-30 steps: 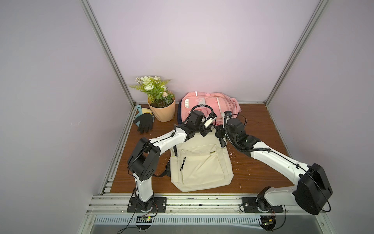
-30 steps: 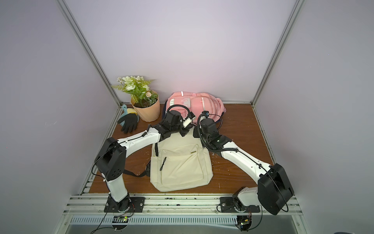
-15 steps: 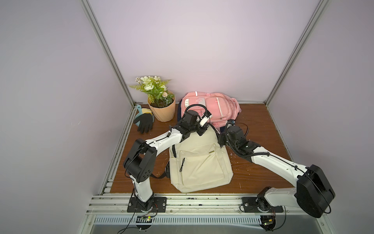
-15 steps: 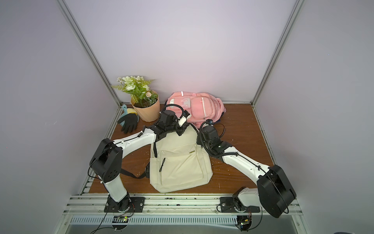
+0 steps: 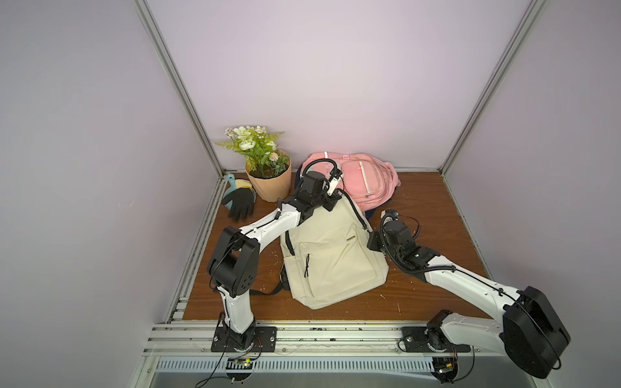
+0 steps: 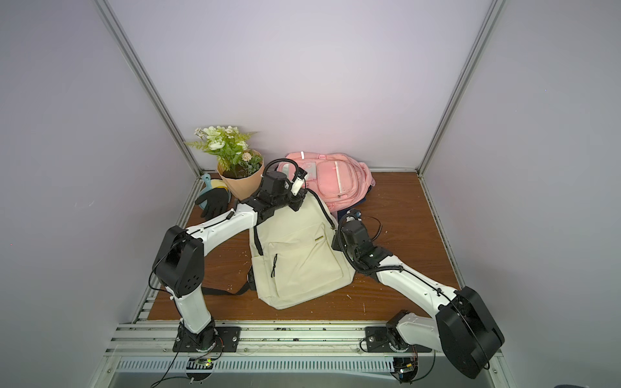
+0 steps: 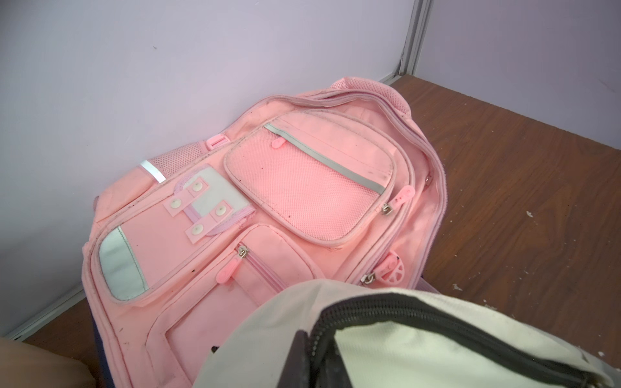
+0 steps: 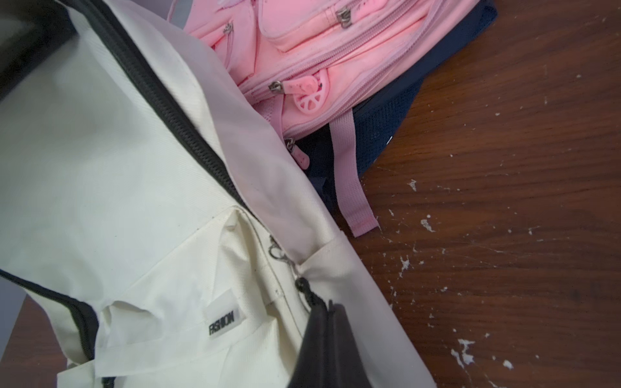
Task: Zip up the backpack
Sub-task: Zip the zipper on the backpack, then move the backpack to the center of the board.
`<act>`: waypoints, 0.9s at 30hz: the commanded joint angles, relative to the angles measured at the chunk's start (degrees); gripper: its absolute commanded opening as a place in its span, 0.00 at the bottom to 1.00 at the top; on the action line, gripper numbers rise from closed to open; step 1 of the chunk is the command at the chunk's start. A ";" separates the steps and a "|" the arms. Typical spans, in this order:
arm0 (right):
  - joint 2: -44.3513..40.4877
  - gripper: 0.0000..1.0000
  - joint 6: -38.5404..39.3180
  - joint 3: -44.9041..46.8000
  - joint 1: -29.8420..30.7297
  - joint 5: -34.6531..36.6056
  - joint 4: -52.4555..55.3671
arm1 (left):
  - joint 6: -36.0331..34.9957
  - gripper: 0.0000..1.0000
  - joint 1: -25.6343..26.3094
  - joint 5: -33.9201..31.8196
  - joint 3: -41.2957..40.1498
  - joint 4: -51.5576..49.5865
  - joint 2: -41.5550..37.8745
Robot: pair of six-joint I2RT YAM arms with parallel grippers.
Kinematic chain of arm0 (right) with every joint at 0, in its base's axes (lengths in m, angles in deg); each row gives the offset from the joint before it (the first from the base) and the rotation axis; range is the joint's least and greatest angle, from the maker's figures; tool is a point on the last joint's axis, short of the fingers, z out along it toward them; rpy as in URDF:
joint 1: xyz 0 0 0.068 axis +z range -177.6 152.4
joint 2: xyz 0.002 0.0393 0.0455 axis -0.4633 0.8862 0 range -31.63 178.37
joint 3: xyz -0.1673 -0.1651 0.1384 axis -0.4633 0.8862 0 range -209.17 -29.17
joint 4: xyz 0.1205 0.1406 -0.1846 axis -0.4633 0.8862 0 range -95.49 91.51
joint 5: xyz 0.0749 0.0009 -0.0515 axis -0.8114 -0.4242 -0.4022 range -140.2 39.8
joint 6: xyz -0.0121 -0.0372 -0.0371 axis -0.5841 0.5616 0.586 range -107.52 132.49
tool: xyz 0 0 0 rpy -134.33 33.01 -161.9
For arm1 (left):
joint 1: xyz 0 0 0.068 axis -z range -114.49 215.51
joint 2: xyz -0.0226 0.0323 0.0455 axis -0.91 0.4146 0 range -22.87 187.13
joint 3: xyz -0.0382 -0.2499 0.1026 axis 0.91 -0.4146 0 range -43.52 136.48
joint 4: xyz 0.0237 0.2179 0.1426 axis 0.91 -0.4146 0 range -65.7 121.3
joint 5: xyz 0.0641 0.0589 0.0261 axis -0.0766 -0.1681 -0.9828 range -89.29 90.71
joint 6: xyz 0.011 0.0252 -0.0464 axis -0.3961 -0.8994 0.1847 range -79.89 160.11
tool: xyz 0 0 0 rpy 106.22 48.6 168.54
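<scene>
**Two backpacks, one readable tag**

The cream backpack (image 5: 332, 255) lies on the table (image 5: 437, 208), its top against the pink backpack (image 5: 363, 181) (its tag (image 8: 223, 322) reads "FASHION"). The left gripper (image 5: 330, 205) pinches the cream top rim, jaws closed. The right gripper (image 8: 329, 329) is clamped on the zipper pull (image 8: 304, 289).

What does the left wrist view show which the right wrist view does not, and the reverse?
Only left wrist: the metal corner post, and white snap buttons on the pink backpack. Only right wrist: the FASHION label, and the right gripper shut on the black zipper pull. Both: the cream backpack with its black zipper, the pink backpack, the wooden table.
</scene>
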 commanded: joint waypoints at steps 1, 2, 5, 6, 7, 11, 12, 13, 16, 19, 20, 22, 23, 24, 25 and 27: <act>-0.77 0.00 -1.73 1.17 0.29 1.00 5.93 | 2.31 0.08 -1.53 -2.46 5.35 2.83 0.62; -0.60 0.00 -1.61 0.49 0.25 1.33 6.03 | 2.71 0.15 -1.22 -1.71 6.02 1.46 0.63; 0.31 0.00 -1.16 -2.52 0.07 3.58 6.53 | 7.39 0.40 -0.34 -4.21 7.35 -4.58 -0.31; 0.84 0.00 -1.10 -3.71 -0.09 4.58 7.20 | 9.48 0.45 -0.17 -5.43 6.33 -5.52 -1.59; 1.68 0.00 -0.81 -5.06 -0.52 5.65 8.08 | 12.73 0.52 -0.09 -7.74 4.48 -5.92 -4.04; 3.83 0.00 -0.83 -8.01 -4.22 7.07 10.72 | 26.62 0.83 -0.09 -18.76 -11.44 -6.41 -18.29; 3.74 0.00 -0.95 -7.88 -5.18 6.82 10.71 | 29.03 0.86 -0.26 -20.40 -14.34 -7.26 -21.32; 3.50 0.00 -1.09 -7.72 -6.34 6.62 10.69 | 30.95 0.87 -0.21 -21.59 -17.88 -8.14 -24.58; 2.70 0.00 -1.24 -7.03 -8.11 6.40 10.88 | 36.25 0.91 -0.35 -25.94 -25.65 -12.57 -31.65; 2.14 0.00 -2.10 -6.39 -9.12 7.59 12.12 | 39.26 0.95 -0.44 -26.42 -33.91 -13.09 -36.67; 1.94 0.00 -2.36 -6.14 -9.65 7.90 12.68 | 39.62 0.96 -0.48 -24.78 -36.81 -12.08 -37.84; 1.26 0.00 -3.05 -5.82 -11.07 8.58 13.80 | 39.77 0.96 -0.42 -19.74 -41.69 -8.91 -38.82; 0.76 0.00 -3.39 -5.66 -12.04 8.78 14.42 | 39.20 0.95 -0.44 -15.97 -43.66 -7.06 -38.83; 0.38 0.00 -3.67 -5.51 -13.00 8.74 14.77 | 39.67 0.95 0.13 -13.75 -45.06 -5.00 -38.63; -0.20 0.00 -3.81 -5.25 -14.07 8.55 14.99 | 39.99 0.94 1.19 -12.01 -46.43 -2.65 -38.32; -0.89 0.00 -3.77 -4.93 -15.70 7.59 14.83 | 40.36 0.94 4.12 -11.90 -47.59 0.71 -36.72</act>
